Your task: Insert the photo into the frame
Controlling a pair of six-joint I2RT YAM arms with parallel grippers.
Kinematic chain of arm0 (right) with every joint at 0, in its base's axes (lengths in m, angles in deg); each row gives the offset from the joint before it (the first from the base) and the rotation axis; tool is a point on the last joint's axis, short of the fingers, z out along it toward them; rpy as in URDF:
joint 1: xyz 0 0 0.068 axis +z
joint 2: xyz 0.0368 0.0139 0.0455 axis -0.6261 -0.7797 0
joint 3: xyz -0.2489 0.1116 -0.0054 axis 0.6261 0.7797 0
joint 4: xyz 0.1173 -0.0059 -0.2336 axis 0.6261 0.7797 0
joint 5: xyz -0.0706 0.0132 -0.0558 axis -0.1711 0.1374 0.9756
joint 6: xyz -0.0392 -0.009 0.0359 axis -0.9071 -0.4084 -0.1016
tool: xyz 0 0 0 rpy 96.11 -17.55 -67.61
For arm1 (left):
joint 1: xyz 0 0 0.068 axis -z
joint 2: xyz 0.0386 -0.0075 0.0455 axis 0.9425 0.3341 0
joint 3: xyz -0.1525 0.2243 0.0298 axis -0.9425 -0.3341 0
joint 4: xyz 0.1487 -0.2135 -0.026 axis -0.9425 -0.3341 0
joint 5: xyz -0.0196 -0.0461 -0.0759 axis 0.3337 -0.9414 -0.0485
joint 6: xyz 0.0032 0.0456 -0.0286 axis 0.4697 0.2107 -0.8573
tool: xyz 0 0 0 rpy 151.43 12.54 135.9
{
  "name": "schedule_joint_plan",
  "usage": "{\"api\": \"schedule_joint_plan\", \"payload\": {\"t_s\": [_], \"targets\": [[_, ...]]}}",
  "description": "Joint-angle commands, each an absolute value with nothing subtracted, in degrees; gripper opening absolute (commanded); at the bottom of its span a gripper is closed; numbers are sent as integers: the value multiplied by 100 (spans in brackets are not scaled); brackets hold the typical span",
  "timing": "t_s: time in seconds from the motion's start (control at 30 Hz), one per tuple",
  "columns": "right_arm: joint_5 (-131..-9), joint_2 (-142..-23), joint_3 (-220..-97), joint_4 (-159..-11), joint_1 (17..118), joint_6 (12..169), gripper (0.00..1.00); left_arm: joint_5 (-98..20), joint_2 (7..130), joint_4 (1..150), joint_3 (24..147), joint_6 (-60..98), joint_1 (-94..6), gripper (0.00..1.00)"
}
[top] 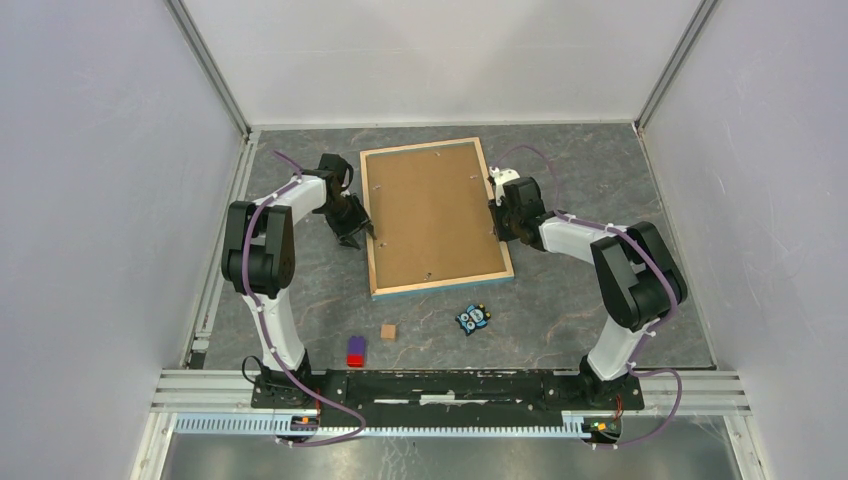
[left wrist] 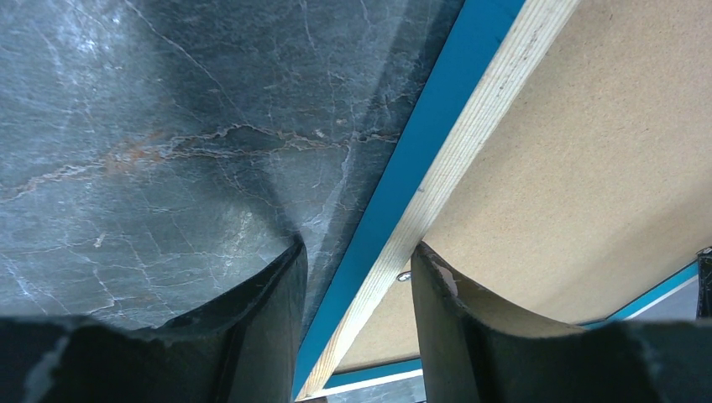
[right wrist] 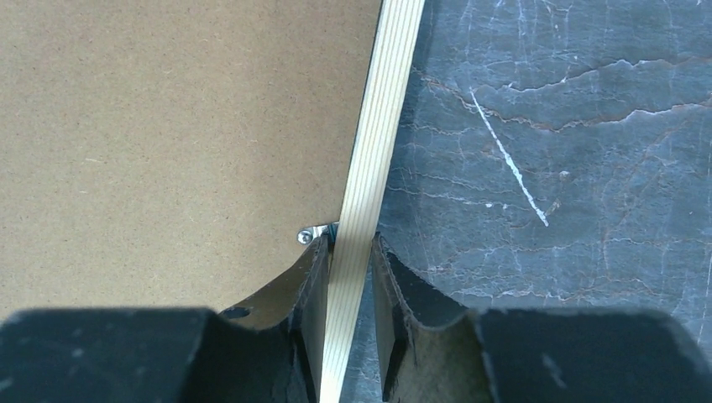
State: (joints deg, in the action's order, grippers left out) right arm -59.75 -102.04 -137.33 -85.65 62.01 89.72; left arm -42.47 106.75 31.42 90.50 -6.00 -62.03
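The frame lies back-up on the worktop. The right claw, nearly closed, pinches the frame's right rim. The left claw straddles its left rim, jaws well apart, gripping nothing.

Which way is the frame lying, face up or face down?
Face down. The frame shows its light wood back rim upward, the brown backing board sits inside it, and its blue edge meets the table.

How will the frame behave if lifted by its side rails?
The frame probably stays stiff: solid wooden rim. Likely light: thin rails, thin board. Narrow rails give little grip, so it may slip or tilt.
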Motion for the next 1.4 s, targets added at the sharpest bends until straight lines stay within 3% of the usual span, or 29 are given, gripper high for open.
{"api": "schedule_joint_plan", "payload": {"t_s": [0.0, 0.17, 0.27, 0.47, 0.7, 1.0, 1.37], "targets": [[-5923, -10231, -13811, -8512, 6187, 8802, 30, -3949, 10943, 3170, 9018, -327, -6213, 55], [-5990, -10127, -13732, -8530, 6195, 8787, 35, -3950, 10940, 3164, 9027, -329, -6209, 55], [-6228, -9993, -13648, -8842, 6192, 8865, 55, -3957, 10942, 3168, 9029, -329, -6213, 55], [-6385, -9618, -13248, -9339, 6171, 9127, 68, -3972, 10966, 3165, 9026, -328, -6213, 55], [-5070, -9946, -13470, -9014, 6135, 10476, 69, -4023, 10997, 3165, 9045, -346, -6213, 54], [-4623, -10196, -13553, -8763, 6189, 11213, 63, -4071, 11008, 3182, 9044, -366, -6213, 54], [-4430, -10423, -13805, -8363, 6287, 11365, 64, -4089, 11006, 3187, 9041, -366, -6207, 53]]}}
